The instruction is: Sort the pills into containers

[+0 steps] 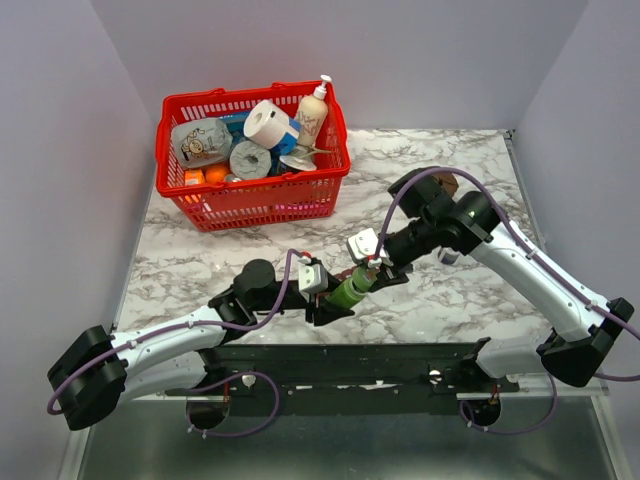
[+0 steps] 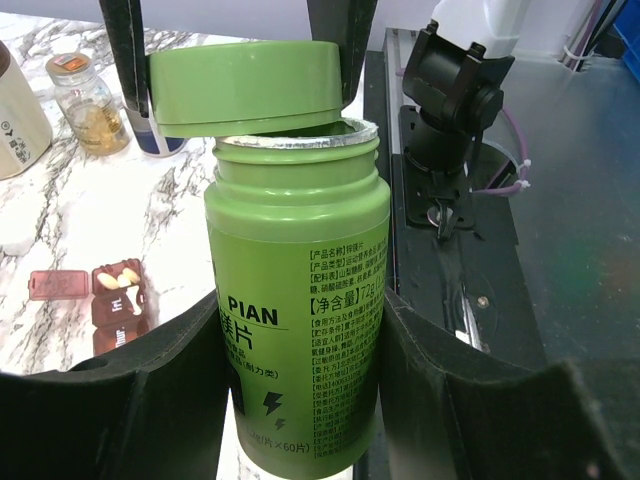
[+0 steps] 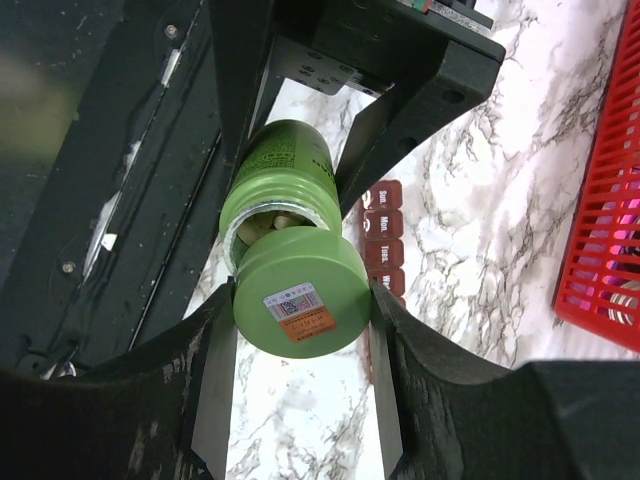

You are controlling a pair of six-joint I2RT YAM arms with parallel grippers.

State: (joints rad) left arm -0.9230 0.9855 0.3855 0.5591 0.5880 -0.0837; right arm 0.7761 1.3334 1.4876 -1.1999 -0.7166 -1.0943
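Observation:
My left gripper [image 1: 335,300] [image 2: 300,400] is shut on the body of a green pill bottle [image 2: 297,290] [image 1: 349,291] [image 3: 278,170]. My right gripper [image 1: 376,268] [image 3: 300,330] is shut on the bottle's green cap [image 3: 298,303] [image 2: 248,88]. The cap sits off the bottle, tilted just above the open foil-rimmed mouth. Pale pills [image 3: 262,222] show inside the mouth. The dark red-brown pill-organizer strip [image 3: 384,238] [image 2: 105,298] lies on the marble beside the bottle. One compartment is open with pale pills in it. The arms hide part of the strip in the top view.
A red mesh basket [image 1: 260,200] [image 3: 605,200] full of groceries stands at the back left. A clear bottle of amber capsules [image 2: 88,100], a cream container [image 2: 15,110] and a blue-based item [image 2: 155,135] stand behind the bottle. The dark base rail [image 1: 350,365] runs along the near edge.

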